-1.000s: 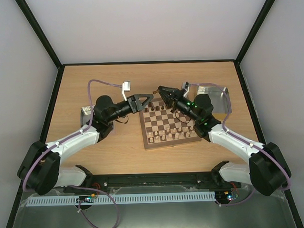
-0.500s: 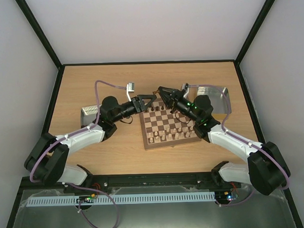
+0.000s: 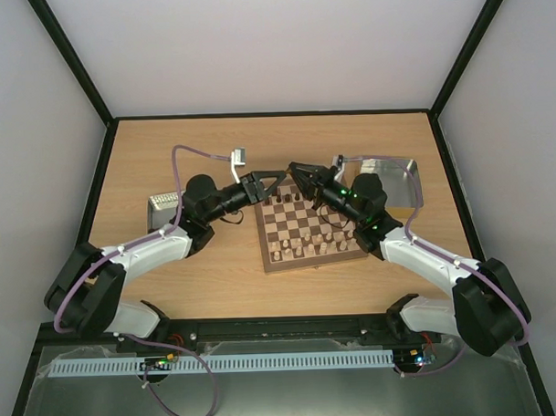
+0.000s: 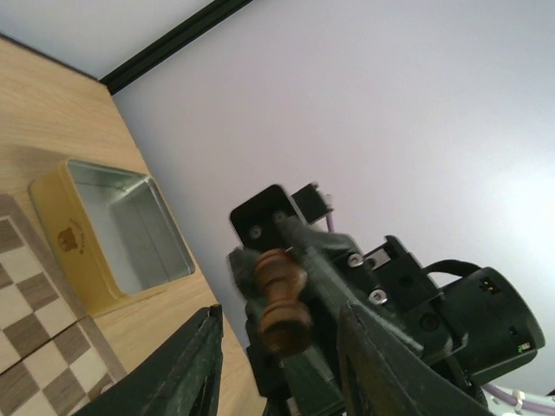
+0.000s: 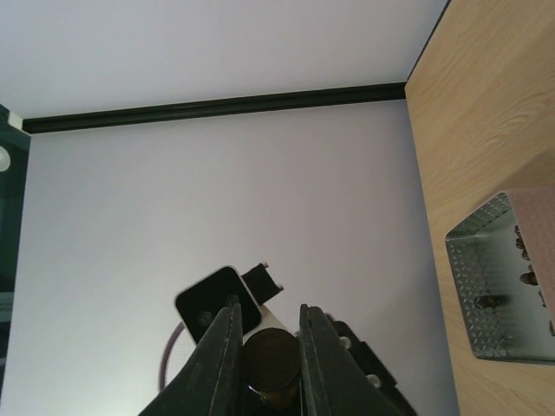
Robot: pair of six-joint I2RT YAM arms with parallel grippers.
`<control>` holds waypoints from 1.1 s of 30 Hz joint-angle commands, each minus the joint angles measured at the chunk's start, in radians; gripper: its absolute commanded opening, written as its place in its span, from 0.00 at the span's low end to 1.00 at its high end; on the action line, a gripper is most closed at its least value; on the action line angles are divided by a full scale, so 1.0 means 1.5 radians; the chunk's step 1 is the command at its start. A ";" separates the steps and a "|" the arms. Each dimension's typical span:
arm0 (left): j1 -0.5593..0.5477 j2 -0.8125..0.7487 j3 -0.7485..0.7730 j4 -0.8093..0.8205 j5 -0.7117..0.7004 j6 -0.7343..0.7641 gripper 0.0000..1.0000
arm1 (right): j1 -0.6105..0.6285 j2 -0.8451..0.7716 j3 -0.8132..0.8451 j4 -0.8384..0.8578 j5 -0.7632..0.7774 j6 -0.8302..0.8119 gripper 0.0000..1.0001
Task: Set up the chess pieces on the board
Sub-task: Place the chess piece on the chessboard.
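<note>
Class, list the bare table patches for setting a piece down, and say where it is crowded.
Free: the table between board and back wall, and between board and arm bases. Crowded: the board's far edge, where left end effector and right end effector, gripping a chess piece, meet.

I see the board [image 3: 297, 224] checkered dark brown and cream inside a mid-brown border, on my pale wood-grain table [image 3: 217, 283]. The chess piece [image 4: 279, 299] is glossy dark brown. The tin [image 4: 69, 234] is yellow outside, silvery inside.
</note>
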 commanded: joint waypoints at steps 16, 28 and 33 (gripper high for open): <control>-0.015 -0.031 0.097 -0.294 -0.091 0.150 0.03 | 0.010 -0.003 0.021 -0.144 0.050 -0.114 0.37; 0.072 0.122 0.359 -0.974 -0.185 0.454 0.04 | 0.002 -0.187 0.004 -0.436 0.333 -0.336 0.62; 0.065 0.240 0.478 -1.076 -0.258 0.504 0.04 | 0.001 -0.244 -0.023 -0.476 0.387 -0.367 0.62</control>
